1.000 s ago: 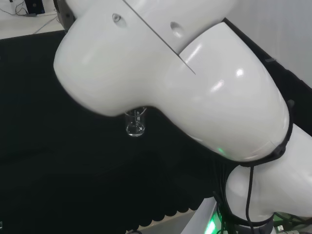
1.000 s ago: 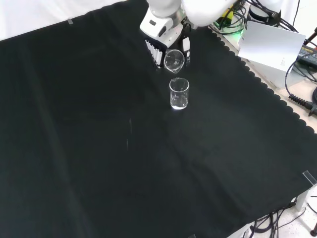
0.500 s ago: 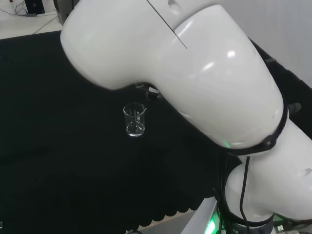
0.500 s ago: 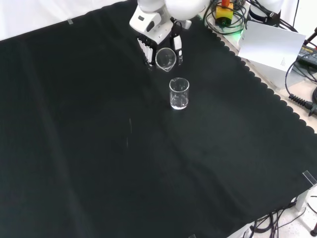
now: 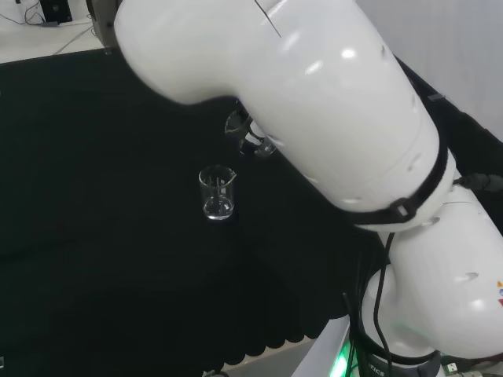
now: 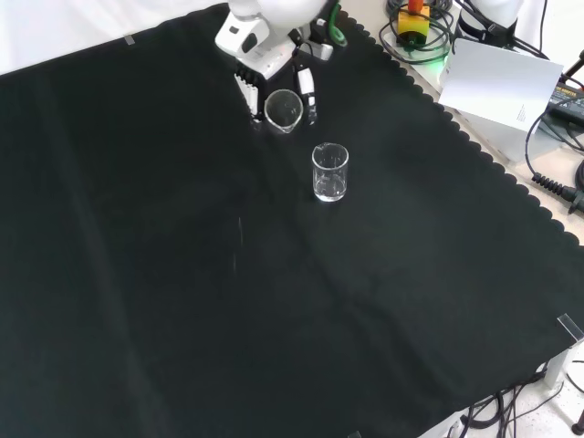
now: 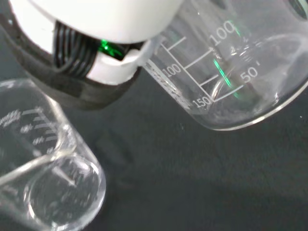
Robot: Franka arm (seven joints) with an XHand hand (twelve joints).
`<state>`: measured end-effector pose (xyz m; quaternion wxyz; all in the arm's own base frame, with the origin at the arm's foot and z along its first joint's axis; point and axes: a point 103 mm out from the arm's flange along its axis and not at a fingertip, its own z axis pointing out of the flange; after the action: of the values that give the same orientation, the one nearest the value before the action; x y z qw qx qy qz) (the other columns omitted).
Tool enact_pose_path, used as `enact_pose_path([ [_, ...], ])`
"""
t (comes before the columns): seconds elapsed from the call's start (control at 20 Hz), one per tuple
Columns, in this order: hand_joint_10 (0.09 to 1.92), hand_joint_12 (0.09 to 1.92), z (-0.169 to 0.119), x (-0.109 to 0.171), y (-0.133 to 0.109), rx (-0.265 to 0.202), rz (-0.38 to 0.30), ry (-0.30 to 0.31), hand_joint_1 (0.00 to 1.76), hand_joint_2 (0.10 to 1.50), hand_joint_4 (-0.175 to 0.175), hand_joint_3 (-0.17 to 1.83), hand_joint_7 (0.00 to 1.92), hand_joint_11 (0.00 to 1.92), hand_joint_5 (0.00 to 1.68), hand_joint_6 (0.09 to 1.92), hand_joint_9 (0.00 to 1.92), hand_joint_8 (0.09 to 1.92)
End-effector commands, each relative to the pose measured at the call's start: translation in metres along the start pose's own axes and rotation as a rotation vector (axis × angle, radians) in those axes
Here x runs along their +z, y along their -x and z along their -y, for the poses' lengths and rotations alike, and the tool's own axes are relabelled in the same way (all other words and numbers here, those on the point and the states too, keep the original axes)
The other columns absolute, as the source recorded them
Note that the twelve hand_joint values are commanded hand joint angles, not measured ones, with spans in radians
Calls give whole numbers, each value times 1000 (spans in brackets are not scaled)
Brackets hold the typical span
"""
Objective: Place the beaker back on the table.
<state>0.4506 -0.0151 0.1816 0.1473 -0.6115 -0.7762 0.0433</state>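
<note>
- In the front view the hand (image 6: 258, 57) hung over the far part of the black cloth (image 6: 182, 274), its fingers (image 6: 248, 94) on one side and its thumb on the other, curled round a clear beaker (image 6: 283, 109). So I logged the hand as closed on the glass.
- The held beaker was tilted, its open mouth turned toward the front camera. The wrist view showed its graduated wall (image 7: 226, 72) lying aslant above the cloth, not upright. I could not tell whether anything was left inside it.
- I could not make out from any view how high the base stood above the cloth. I judged it not yet set down.
- Risk 1: if I released at this tilt, the beaker would land on its edge and roll or tip. It needed righting first.
- Risk 2: smooth glass in a tilted grasp might slip while the wrist turned it upright.
- A second beaker (image 6: 329, 172) stood upright on the cloth, near the held one and toward the front camera. In the wrist view its rim (image 7: 48, 159) loomed close.
- Risk 3: a descent drifting that way could knock glass on glass, or a finger could sweep the standing piece over. I would set down well apart from it.
- Risk 4: in the head view the arm's white link (image 5: 314, 118) covered most of the hand, so contact would be hard to confirm there.
</note>
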Motion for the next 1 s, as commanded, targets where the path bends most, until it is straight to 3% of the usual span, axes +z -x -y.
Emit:
enact_pose_path([
  [0.05, 87, 592, -42, 10, 14, -66, -203, 120, 1267, 693, -125, 557, 1484, 1449, 1308, 549, 1812, 413],
  [0.15, 87, 589, -51, 13, 18, -74, -230, 135, 1302, 694, -163, 550, 1394, 1435, 1308, 537, 1794, 483],
  [0.25, 87, 585, -59, 16, 23, -80, -251, 138, 1311, 696, -173, 547, 1369, 1425, 1308, 535, 1779, 504],
  [0.55, 87, 583, -81, 29, 33, -80, -354, 119, 1311, 720, -175, 508, 1349, 1402, 1296, 541, 1739, 520],
  [1.0, 87, 587, -98, 50, 41, -107, -438, 113, 1310, 734, -175, 481, 1350, 1399, 1298, 530, 1730, 509],
])
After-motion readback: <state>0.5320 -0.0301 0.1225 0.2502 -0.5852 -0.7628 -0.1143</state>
